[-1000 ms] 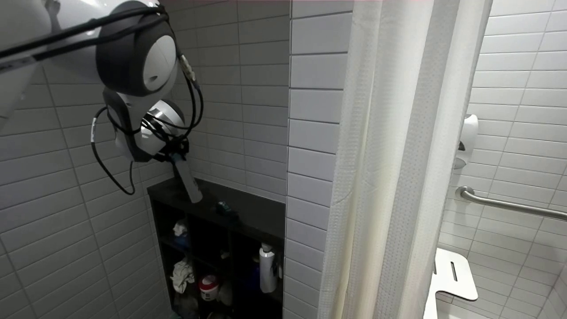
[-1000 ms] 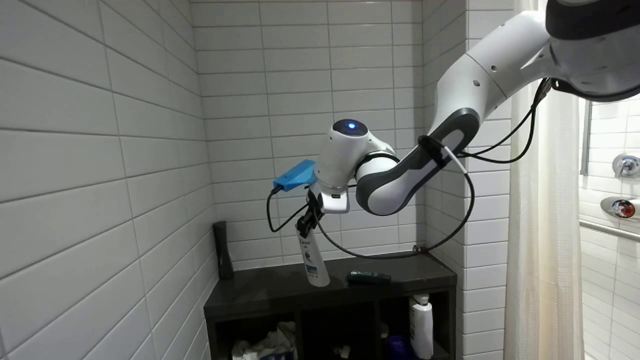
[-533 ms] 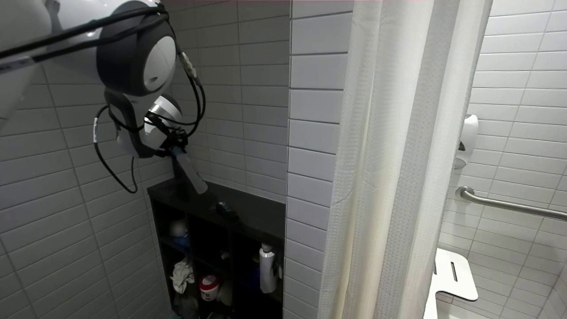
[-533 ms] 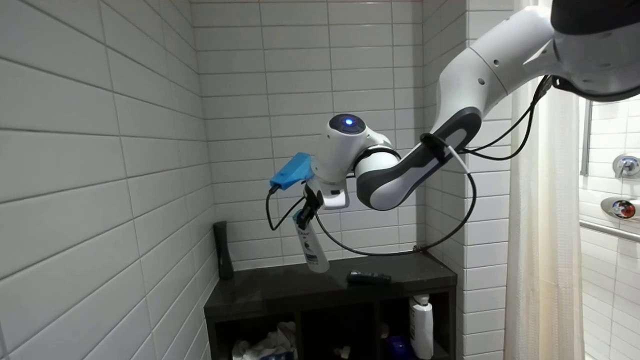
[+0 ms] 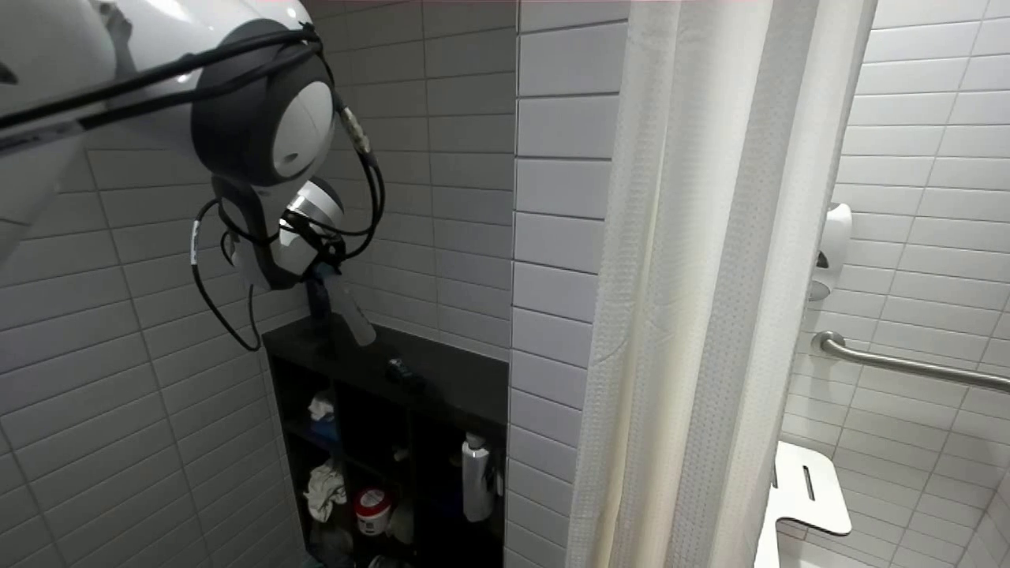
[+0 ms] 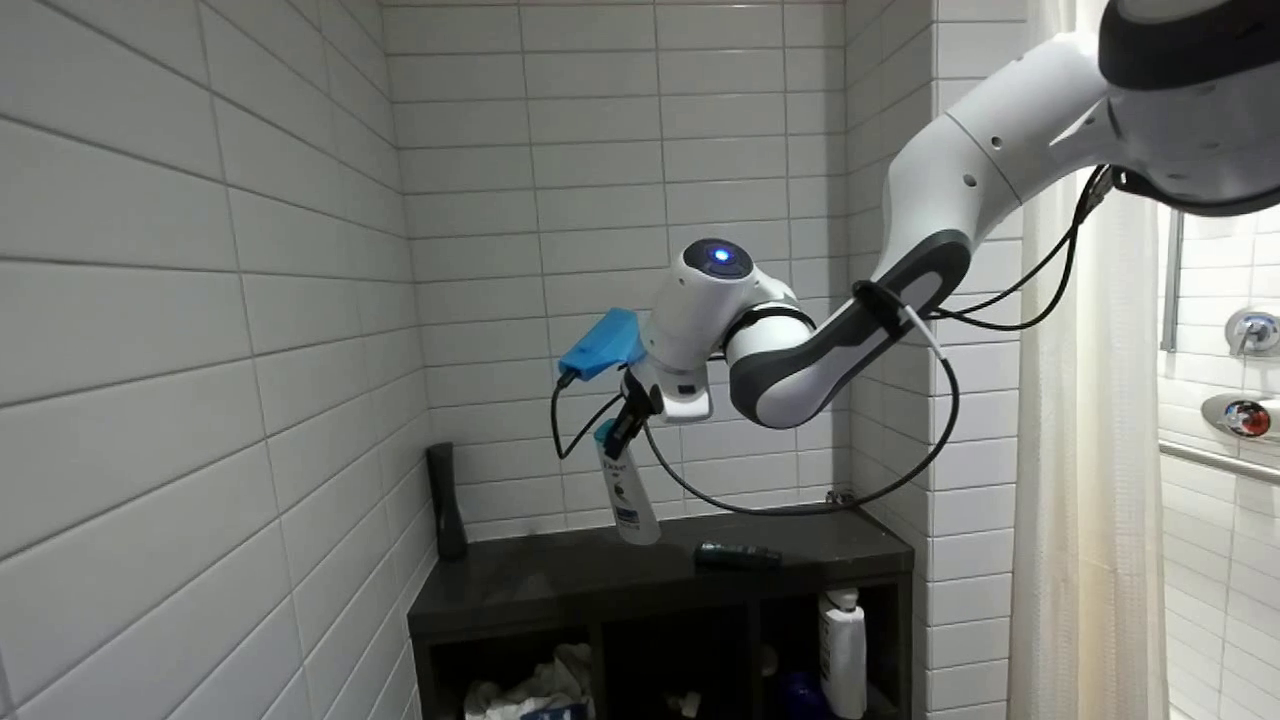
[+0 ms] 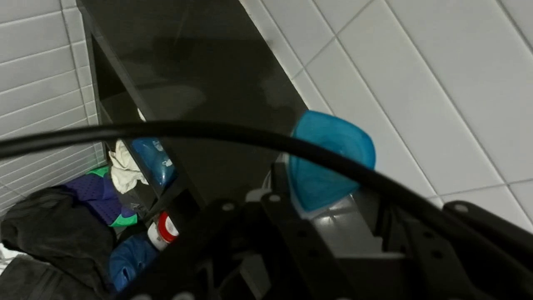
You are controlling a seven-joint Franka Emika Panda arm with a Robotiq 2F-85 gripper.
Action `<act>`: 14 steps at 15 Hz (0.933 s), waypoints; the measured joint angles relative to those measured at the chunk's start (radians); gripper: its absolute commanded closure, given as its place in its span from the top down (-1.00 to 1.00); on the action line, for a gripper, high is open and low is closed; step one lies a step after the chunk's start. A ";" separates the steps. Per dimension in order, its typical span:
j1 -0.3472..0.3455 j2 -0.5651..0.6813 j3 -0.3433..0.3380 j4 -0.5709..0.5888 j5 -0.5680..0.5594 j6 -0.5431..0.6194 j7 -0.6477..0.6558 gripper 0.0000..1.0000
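My gripper (image 6: 622,435) is shut on the upper part of a white bottle (image 6: 628,500) with a blue cap. The bottle hangs tilted over the black shelf unit (image 6: 560,580), its lower end swung to the right; I cannot tell exactly how far it is above the top. The gripper (image 5: 325,264) and bottle (image 5: 353,315) also show in an exterior view. In the wrist view the blue cap (image 7: 318,189) sits between the fingers (image 7: 322,200), partly hidden by a black cable. A dark tube (image 6: 738,556) lies on the shelf top, right of the bottle.
A dark vase-like object (image 6: 446,500) stands at the shelf's left end by the tiled wall. Compartments hold cloths (image 6: 545,685), a white bottle (image 6: 843,655) and a red-lidded tub (image 5: 372,511). A curtain (image 5: 694,276) hangs to the right. The arm's cable (image 6: 950,420) loops low.
My gripper first rises, lifting the bottle away from the shelf's front part, then shifts slightly right and down. The bottle stays in the grip. The tube and shelf contents have not moved.
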 measured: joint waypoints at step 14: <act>-0.006 0.086 0.014 0.001 0.000 0.016 -0.001 -0.64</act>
